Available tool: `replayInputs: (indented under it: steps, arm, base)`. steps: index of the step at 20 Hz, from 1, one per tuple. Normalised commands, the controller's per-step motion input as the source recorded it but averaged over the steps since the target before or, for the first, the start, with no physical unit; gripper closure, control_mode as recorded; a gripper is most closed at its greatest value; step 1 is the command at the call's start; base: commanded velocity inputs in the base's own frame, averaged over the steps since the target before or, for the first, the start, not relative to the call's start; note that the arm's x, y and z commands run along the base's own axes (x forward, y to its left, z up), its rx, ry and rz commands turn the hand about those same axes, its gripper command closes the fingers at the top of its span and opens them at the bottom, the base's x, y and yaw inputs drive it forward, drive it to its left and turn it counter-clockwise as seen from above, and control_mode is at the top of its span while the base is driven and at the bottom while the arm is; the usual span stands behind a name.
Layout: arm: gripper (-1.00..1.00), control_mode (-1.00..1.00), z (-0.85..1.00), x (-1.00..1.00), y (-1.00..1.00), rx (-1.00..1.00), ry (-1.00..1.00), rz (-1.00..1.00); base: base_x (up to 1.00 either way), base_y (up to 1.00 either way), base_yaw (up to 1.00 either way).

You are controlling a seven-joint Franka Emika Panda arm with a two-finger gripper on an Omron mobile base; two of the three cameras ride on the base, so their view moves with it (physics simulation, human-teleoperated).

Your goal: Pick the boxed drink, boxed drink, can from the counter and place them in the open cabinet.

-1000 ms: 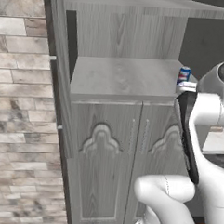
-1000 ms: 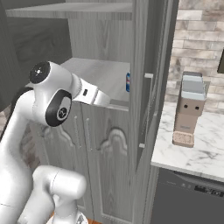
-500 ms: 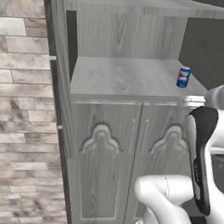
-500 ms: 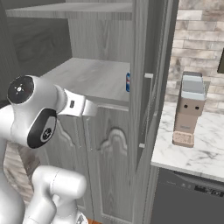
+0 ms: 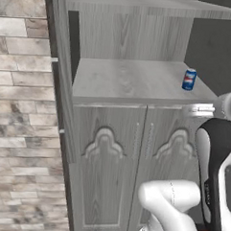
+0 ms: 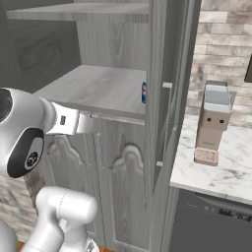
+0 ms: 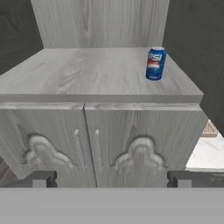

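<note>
The blue can [image 7: 155,63] with its red-and-white band stands upright on the right side of the shelf of the open cabinet [image 7: 87,74]. The left base view has the can [image 5: 189,79] near the shelf's right front corner. In the right base view the cabinet's open door half hides the can [image 6: 144,92]. My gripper [image 7: 113,179] is open and empty, drawn back in front of the two shut lower doors, below and short of the can. The boxed drinks are out of view.
The cabinet's two ornate doors [image 5: 134,157] are shut. To the right stands a white marble worktop [image 6: 231,162] with a grey-and-brown appliance [image 6: 212,123] on it. A brick wall [image 5: 22,107] lies left of the cabinet.
My arm has drawn back and down from the shelf, away from the can, which stays standing where it was. The jaws stay open.
</note>
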Motion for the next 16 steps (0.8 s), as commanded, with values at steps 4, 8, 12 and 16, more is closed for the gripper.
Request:
replayInputs:
  steps: [4,8,12,16]
  arm:
    - [-1.0,-1.0,0.15,-0.31,0.2,0.0,0.0,0.0]
    - [-1.0,-1.0,0.09,-0.26,0.16,0.0,0.0,0.0]
    - [-1.0,-1.0,0.11,-0.15,0.14,0.0,-0.01,0.0]
    - [-1.0,-1.0,0.1,-0.11,0.11,0.0,0.0,0.0]
  base:
    - [0.0,0.0,0.0]
    - [0.0,0.0,0.0]
    - [0.0,0.0,0.0]
    - [0.0,0.0,0.0]
